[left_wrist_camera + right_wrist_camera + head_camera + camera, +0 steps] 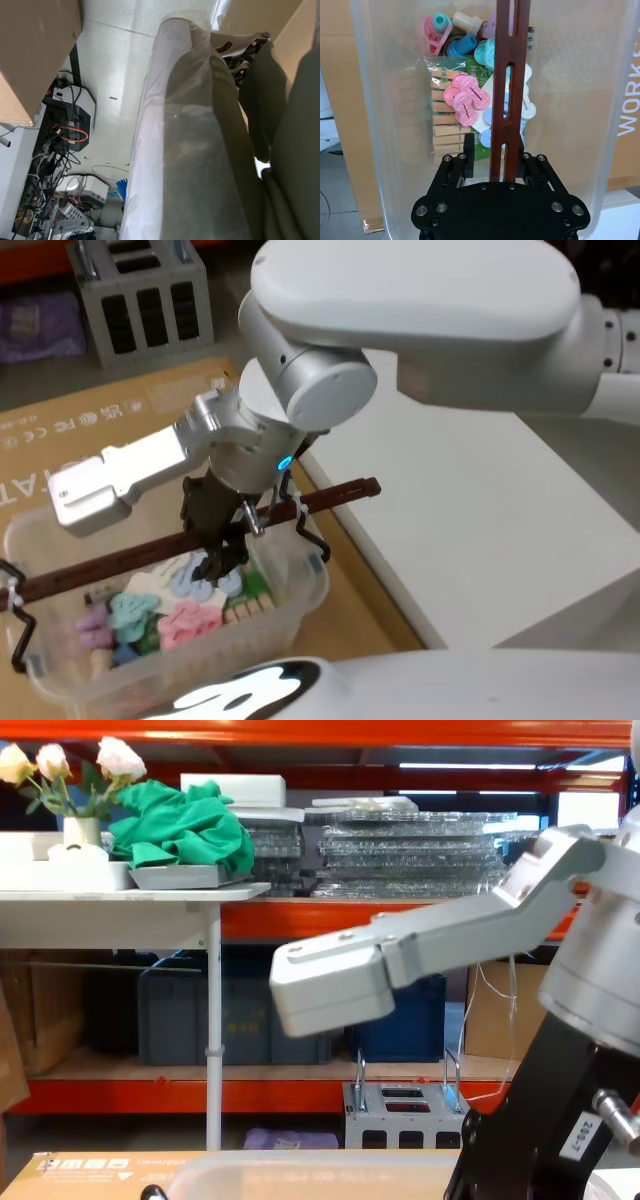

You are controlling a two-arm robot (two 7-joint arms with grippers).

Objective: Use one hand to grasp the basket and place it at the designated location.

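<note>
Right wrist view: right gripper [495, 150] holding fingers open around handle [509, 75] mid-span, likely to balance basket [385, 125] for lift.

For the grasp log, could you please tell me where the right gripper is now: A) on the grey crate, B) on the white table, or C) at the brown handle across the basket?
C: the right gripper sits at the brown handle, directly above the open basket.
</note>
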